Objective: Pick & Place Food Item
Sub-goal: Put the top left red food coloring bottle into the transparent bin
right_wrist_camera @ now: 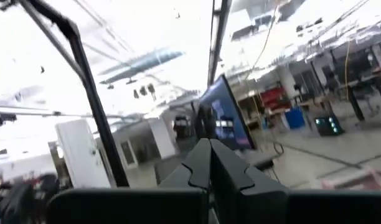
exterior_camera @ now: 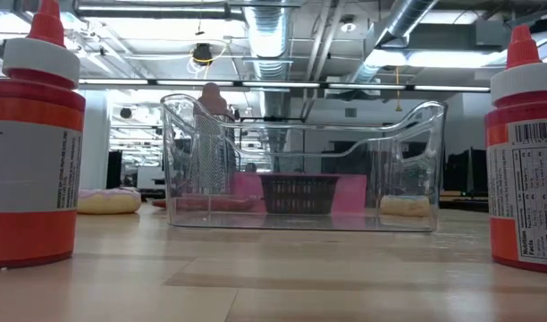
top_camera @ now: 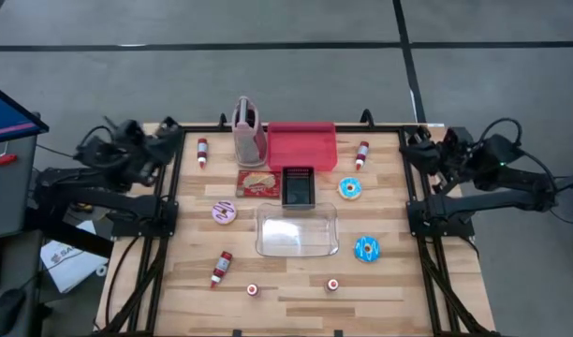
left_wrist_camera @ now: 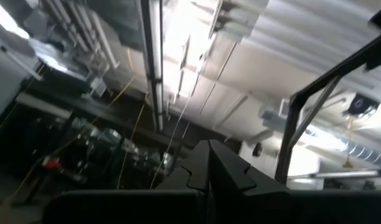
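Observation:
Food items lie on the wooden table: a pink donut [top_camera: 224, 212] at the left, a blue donut [top_camera: 350, 188] right of centre, another blue donut [top_camera: 366, 248] nearer the front, and a sandwich pack [top_camera: 258, 182]. A clear plastic bin [top_camera: 297, 230] stands at the centre, also in the low view [exterior_camera: 300, 165]. My left gripper [left_wrist_camera: 209, 167] is shut and empty, moving high above the table's far left corner [top_camera: 168, 140]. My right gripper [right_wrist_camera: 209, 163] is shut and empty, moving high above the far right corner [top_camera: 418, 150].
A red tray [top_camera: 302, 145], a small black basket [top_camera: 297, 185] and a grater [top_camera: 248, 129] stand at the back. Red sauce bottles [top_camera: 220, 268] [top_camera: 202, 152] [top_camera: 361, 154] lie about; two stand near the front edge [exterior_camera: 30, 143] [exterior_camera: 526, 152].

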You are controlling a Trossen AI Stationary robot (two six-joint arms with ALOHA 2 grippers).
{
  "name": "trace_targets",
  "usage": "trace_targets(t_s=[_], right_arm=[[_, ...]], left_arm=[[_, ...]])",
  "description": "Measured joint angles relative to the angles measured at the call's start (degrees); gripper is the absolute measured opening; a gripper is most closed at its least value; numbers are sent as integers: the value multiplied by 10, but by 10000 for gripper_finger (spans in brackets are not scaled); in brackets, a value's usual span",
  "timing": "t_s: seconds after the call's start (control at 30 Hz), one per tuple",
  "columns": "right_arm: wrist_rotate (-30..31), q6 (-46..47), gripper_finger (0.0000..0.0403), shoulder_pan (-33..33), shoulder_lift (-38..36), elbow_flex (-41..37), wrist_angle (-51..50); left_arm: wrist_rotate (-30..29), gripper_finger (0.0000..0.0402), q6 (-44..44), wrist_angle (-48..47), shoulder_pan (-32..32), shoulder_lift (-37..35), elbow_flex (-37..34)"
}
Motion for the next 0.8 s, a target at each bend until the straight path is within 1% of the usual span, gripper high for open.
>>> trace_targets(t_s=[0.07,0.13,0.23,0.3,0.37,0.57,0.63,0.8], right_arm=[[4,0,0,0,0,-1,27],[9,-4,0,0,-3,-1,35],[-5,-9,0,3,-10,-1,56],[-19,-9,0,8,-10,-1,84],[-22,-9,0,14,-10,-1,108],[-8,-2,0,24,6,0,173],[-8,-2,0,24,12,0,188],[-4,-1,0,24,33,0,218]], left_arm=[[0,0,-10,24,0,36,0],[0,0,-23,69,0,73,0],[2,0,-70,189,0,133,0],[4,0,-99,264,0,161,0],[20,0,-98,301,0,180,0],[18,0,-45,306,11,178,0],[17,0,-42,306,19,174,0],[17,6,-27,303,40,139,0]])
